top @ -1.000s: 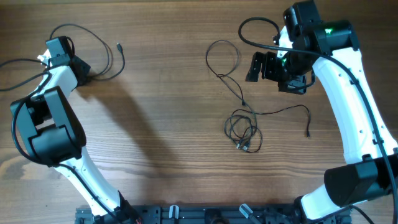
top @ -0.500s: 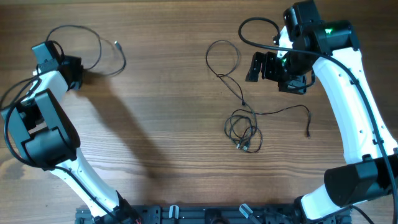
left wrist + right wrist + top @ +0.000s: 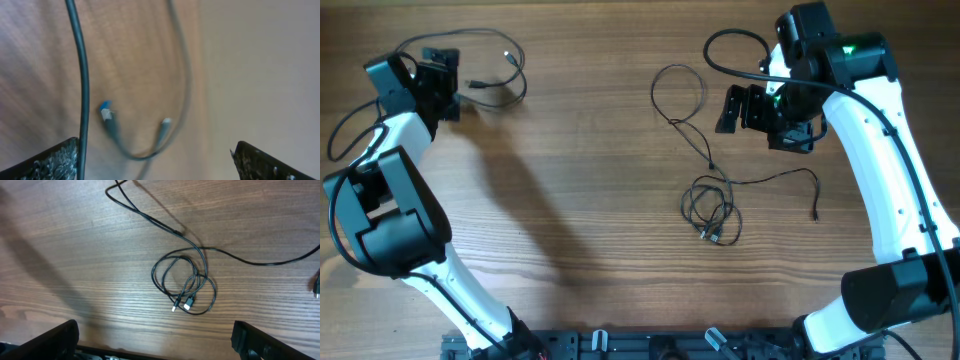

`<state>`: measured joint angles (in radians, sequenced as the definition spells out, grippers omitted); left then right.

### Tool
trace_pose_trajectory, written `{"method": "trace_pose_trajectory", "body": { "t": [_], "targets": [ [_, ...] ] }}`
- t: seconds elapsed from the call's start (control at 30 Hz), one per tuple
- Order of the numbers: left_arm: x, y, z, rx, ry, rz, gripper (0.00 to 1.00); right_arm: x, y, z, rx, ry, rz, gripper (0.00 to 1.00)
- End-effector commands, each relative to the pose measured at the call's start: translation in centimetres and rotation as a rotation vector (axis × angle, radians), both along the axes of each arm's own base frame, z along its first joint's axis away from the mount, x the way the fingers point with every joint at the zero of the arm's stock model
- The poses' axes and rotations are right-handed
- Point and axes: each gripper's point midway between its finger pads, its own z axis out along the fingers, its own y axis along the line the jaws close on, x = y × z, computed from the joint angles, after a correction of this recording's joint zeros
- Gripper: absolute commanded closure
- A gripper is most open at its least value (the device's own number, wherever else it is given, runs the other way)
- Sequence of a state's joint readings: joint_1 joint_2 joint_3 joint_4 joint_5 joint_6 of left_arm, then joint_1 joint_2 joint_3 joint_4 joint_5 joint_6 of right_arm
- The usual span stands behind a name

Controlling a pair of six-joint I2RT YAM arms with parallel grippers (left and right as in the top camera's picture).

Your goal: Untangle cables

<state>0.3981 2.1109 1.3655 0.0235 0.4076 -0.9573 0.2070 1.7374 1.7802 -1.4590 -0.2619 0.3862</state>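
Note:
One thin black cable [image 3: 505, 90] lies in a loop at the far left, a plug [image 3: 509, 57] at its end. My left gripper [image 3: 448, 82] stands open beside it, holding nothing. In the left wrist view a cable strand [image 3: 82, 75] runs past the left finger [image 3: 47, 162], with two plugs [image 3: 106, 114] blurred ahead of the open gripper [image 3: 155, 165]. Two more cables lie mid-table: a wide loop [image 3: 677, 95] running into a small coiled tangle [image 3: 710, 208], and a free end [image 3: 815, 210]. My right gripper [image 3: 742, 108] hangs open above them. Below that gripper [image 3: 155, 341], the right wrist view shows the coil [image 3: 184, 282].
Bare wooden table [image 3: 570, 200] lies between the two cable groups. The table's far edge meets a pale wall [image 3: 260, 75] just beyond the left cable. Thick black robot wiring [image 3: 735, 45] arcs off the right arm. A dark rail [image 3: 620, 345] runs along the near edge.
My left gripper dragged its cable toward the far edge, then opened and let it go. The right arm and the middle cables have not moved.

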Motion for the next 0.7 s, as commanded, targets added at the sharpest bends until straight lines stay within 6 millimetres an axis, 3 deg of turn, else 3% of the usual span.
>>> {"method": "trace_pose_trajectory", "body": {
  "t": [0.0, 0.1, 0.13, 0.2, 0.23, 0.27, 0.3, 0.33, 0.37, 0.4, 0.43, 0.47, 0.67],
  "targets": [
    [-2.1, 1.0, -1.1, 0.285, 0.106, -0.132, 0.0, -0.2, 0.2, -0.4, -0.002, 0.012, 0.025, 0.0],
    [-4.3, 3.5, -1.3, 0.453, 0.238, -0.1, 0.0, -0.3, 0.3, -0.4, -0.003, 0.012, 0.029, 0.0],
    [-4.7, 4.2, -0.5, 0.507, 0.254, -0.087, 0.0, -0.3, 0.4, -0.4, -0.003, 0.012, 0.032, 0.0],
    [-5.6, 6.0, 3.1, 0.63, 0.267, -0.024, 0.0, -0.3, 0.6, -0.4, -0.002, 0.007, 0.037, 0.0],
    [-5.6, 6.0, 4.4, 0.638, 0.246, -0.016, 0.0, -0.2, 0.7, -0.4, -0.001, 0.004, 0.039, 0.0],
    [-5.4, 5.1, 6.0, 0.626, 0.2, -0.04, 0.0, 0.0, 0.8, -0.3, 0.001, -0.005, 0.037, 0.0],
    [-4.9, 3.5, 6.4, 0.601, 0.167, -0.087, 0.0, 0.2, 1.0, -0.3, 0.008, -0.013, 0.04, 0.0],
    [-4.5, 1.8, 6.1, 0.576, 0.155, -0.136, 0.02, 0.2, 1.2, -0.2, 0.016, -0.017, 0.044, 0.0],
    [-4.3, -0.1, 5.1, 0.562, 0.173, -0.182, 0.11, 0.2, 1.7, -0.1, 0.03, -0.02, 0.052, 0.0],
    [-4.0, -1.6, 4.2, 0.556, 0.188, -0.219, 0.27, 0.2, 1.9, -0.1, 0.032, -0.022, 0.057, 0.0],
    [-3.7, -3.4, 3.2, 0.554, 0.2, -0.258, 0.57, 0.1, 2.0, -0.1, 0.032, -0.022, 0.063, 0.0],
    [-3.3, -5.2, 1.7, 0.568, 0.226, -0.292, 0.95, 0.0, 2.1, -0.1, 0.03, -0.016, 0.065, 0.0],
    [-4.4, -4.8, -5.0, 0.608, 0.398, -0.292, 0.93, -0.2, 2.0, -0.2, 0.028, -0.011, 0.068, 0.0]
  ]
}}
